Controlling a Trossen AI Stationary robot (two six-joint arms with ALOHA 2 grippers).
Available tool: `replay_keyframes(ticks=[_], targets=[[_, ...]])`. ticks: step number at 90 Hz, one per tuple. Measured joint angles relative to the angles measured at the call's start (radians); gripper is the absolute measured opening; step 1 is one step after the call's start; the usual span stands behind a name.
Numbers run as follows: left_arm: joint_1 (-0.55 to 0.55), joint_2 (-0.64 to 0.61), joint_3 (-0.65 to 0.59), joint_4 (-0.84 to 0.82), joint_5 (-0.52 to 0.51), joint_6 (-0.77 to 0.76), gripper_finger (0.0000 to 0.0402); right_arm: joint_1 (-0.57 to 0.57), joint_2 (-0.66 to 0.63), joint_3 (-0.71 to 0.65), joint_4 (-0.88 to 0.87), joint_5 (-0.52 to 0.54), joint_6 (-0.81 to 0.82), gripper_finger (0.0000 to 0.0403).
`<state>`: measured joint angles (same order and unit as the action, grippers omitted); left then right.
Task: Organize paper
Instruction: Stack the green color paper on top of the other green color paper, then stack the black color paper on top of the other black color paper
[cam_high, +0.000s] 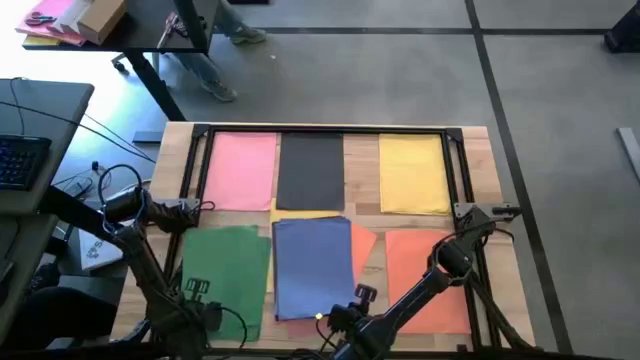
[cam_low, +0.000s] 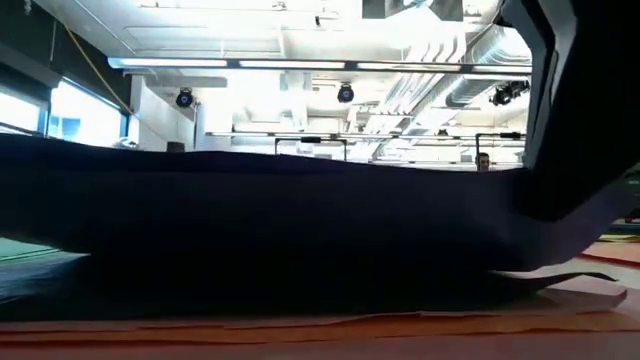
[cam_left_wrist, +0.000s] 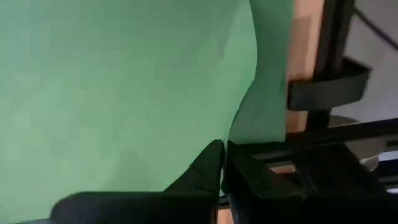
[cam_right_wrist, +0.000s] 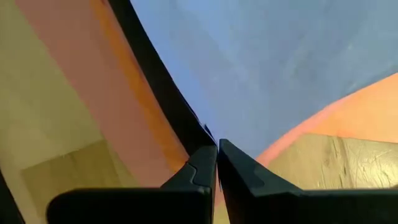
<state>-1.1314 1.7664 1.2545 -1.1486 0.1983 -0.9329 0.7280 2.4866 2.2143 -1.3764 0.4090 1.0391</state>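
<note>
High view looks straight down; low view sits level — both show the blue sheet (cam_high: 310, 265); wrist views hover close.

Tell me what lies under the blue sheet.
An orange sheet pokes out from under the right side of the blue sheet, and a yellow edge shows at its far end. How far either runs underneath is covered. The right hand pinches the blue sheet's near edge.

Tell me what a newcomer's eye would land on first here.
The coloured paper laid out on the table: pink sheet, dark grey sheet and yellow sheet in the far row, green sheet, blue sheet and orange sheet nearer. Next, both grippers at the near edge: the left gripper shut on the green sheet, the right gripper shut on the blue one.
</note>
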Motion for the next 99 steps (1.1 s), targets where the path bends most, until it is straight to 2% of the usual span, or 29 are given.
replay_keyframes(ticks=[12, 26, 48, 62, 80, 94, 99], targets=[[-0.030, 0.000, 0.001, 0.029, -0.050, 0.009, 0.0000, -0.005, 0.000, 0.000, -0.019, -0.001, 0.002, 0.0000], [-0.064, 0.002, 0.001, 0.073, -0.122, 0.095, 0.0007, -0.016, 0.000, 0.000, -0.034, -0.001, 0.008, 0.0000], [-0.084, 0.006, 0.001, 0.088, -0.141, 0.099, 0.0058, -0.017, 0.000, 0.000, -0.047, -0.005, 0.008, 0.0000], [-0.090, 0.011, 0.001, 0.090, -0.073, 0.070, 0.0101, -0.018, 0.000, 0.000, -0.051, -0.010, 0.008, 0.0000], [-0.057, 0.008, 0.001, 0.058, 0.112, -0.106, 0.0146, -0.020, 0.000, 0.000, -0.054, -0.021, -0.028, 0.0000], [-0.053, 0.007, 0.015, 0.069, 0.132, -0.155, 0.0154, -0.021, 0.000, 0.000, -0.057, -0.043, -0.052, 0.0000], [-0.051, 0.007, 0.033, 0.068, 0.104, -0.155, 0.0154, -0.022, 0.000, 0.000, -0.058, -0.047, -0.052, 0.0000]])
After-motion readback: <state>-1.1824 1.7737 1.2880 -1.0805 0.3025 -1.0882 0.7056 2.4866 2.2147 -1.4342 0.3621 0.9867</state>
